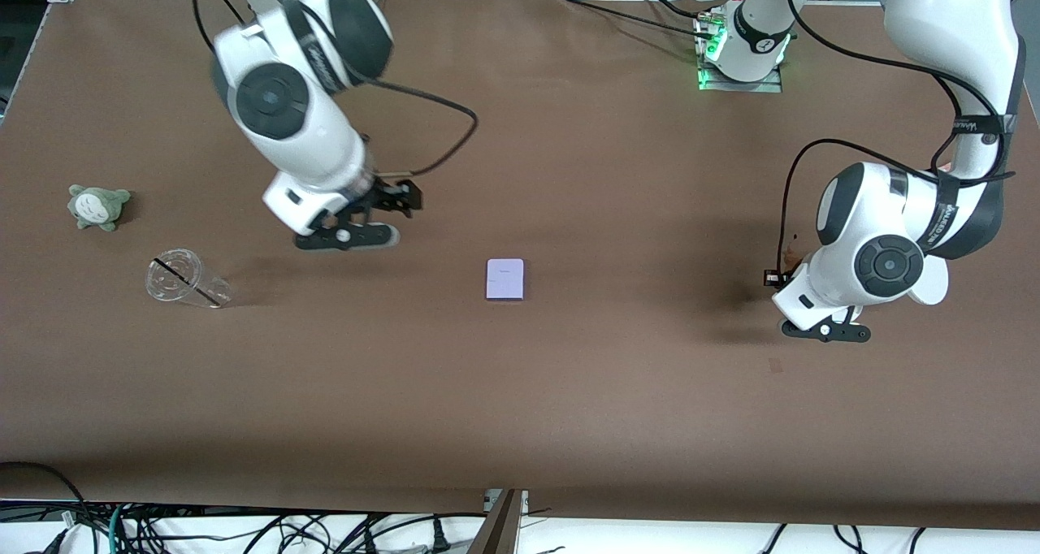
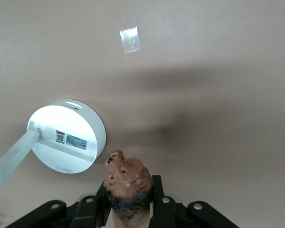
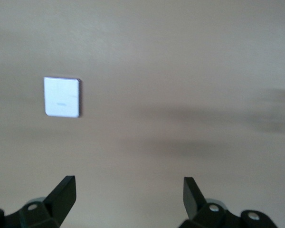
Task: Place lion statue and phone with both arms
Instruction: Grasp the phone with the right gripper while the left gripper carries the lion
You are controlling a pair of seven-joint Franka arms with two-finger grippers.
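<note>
Left gripper [image 2: 128,209] grips the small orange-brown lion statue [image 2: 127,183]; right gripper [image 3: 128,194] hangs empty.

The left jaws are clamped on the statue above the brown tabletop [image 1: 617,172], beside a white round-based stand [image 2: 69,137] at the left arm's end. The right jaws stand wide apart over the tabletop toward the right arm's end; the flat pale lavender phone [image 1: 504,279] lies mid-table.

My front cam looks down from high across the table [image 1: 569,391], facing both bases. Wrist cams look down close; right wrist shares the phone [image 1: 504,279] w/ front.
</note>
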